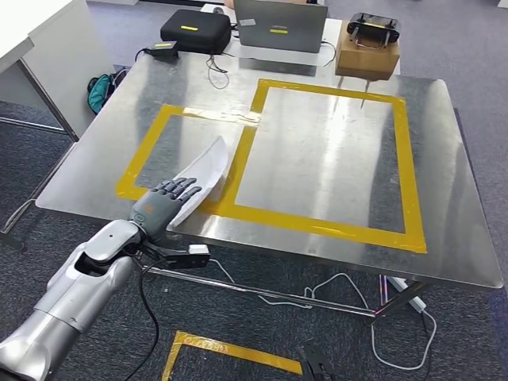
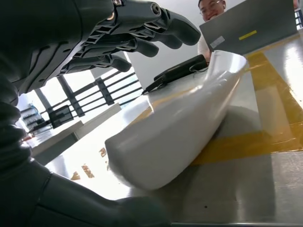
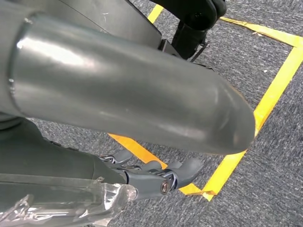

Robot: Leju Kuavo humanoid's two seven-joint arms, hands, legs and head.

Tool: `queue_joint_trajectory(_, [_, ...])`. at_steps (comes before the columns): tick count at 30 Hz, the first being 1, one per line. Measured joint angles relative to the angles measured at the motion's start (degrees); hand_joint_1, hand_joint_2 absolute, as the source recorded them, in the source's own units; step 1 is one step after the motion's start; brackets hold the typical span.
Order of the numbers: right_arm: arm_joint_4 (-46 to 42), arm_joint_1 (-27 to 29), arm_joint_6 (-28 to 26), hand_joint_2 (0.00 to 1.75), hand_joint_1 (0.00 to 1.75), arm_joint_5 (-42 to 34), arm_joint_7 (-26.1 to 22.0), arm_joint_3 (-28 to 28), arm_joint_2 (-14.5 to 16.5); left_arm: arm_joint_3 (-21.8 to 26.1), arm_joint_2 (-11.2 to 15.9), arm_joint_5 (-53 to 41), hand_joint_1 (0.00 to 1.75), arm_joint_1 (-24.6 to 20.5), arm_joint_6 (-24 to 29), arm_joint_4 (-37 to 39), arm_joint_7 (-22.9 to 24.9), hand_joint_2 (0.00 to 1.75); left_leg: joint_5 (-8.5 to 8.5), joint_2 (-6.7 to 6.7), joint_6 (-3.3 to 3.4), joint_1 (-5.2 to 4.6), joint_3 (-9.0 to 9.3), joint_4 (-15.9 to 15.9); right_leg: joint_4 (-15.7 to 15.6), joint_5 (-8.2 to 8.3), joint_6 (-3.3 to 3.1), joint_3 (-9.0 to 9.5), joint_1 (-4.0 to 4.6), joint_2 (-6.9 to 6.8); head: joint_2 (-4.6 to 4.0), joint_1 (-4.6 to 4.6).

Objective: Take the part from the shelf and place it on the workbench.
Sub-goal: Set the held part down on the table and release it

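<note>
Steel table (image 1: 336,151) already carries your white part (image 1: 201,178) across the yellow tape, left hand (image 1: 162,202) fingers spread apart above it, so you only need to withdraw; right hand (image 3: 157,177) hangs empty.

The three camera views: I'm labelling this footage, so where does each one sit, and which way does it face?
Head view: high on the body, looking forward and down at the workbench; the left hand hovers just above the white part.
Left wrist view: behind the left hand, looking low across the bench along the white part.
Right wrist view: on the hanging right arm, facing the carpet and yellow floor tape; the right hand holds nothing.
Head and left wrist views share the part and hand.
</note>
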Motion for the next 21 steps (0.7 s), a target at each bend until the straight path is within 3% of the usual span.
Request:
queue_joint_trajectory(14, [0.0,0.0,-0.4,0.00,0.00,-1.4,0.2,0.3,0.0,0.6,-0.3,0.0,0.00,-0.1,0.6,0.1,0.2,0.00,0.00,0.00,0.00,0.00,0.00,0.0,0.0,0.00,0.00,0.00,0.00,0.00,0.00,0.00])
queue_joint_trajectory(21, [0.0,0.1,-0.4,0.00,0.00,-3.2,0.2,0.5,0.0,3.2,-0.1,4.4,0.00,-0.1,1.3,-2.4,-0.6,0.00,0.01,0.00,0.00,0.00,0.00,0.0,0.0,0.00,0.00,0.00,0.00,0.00,0.00,0.00])
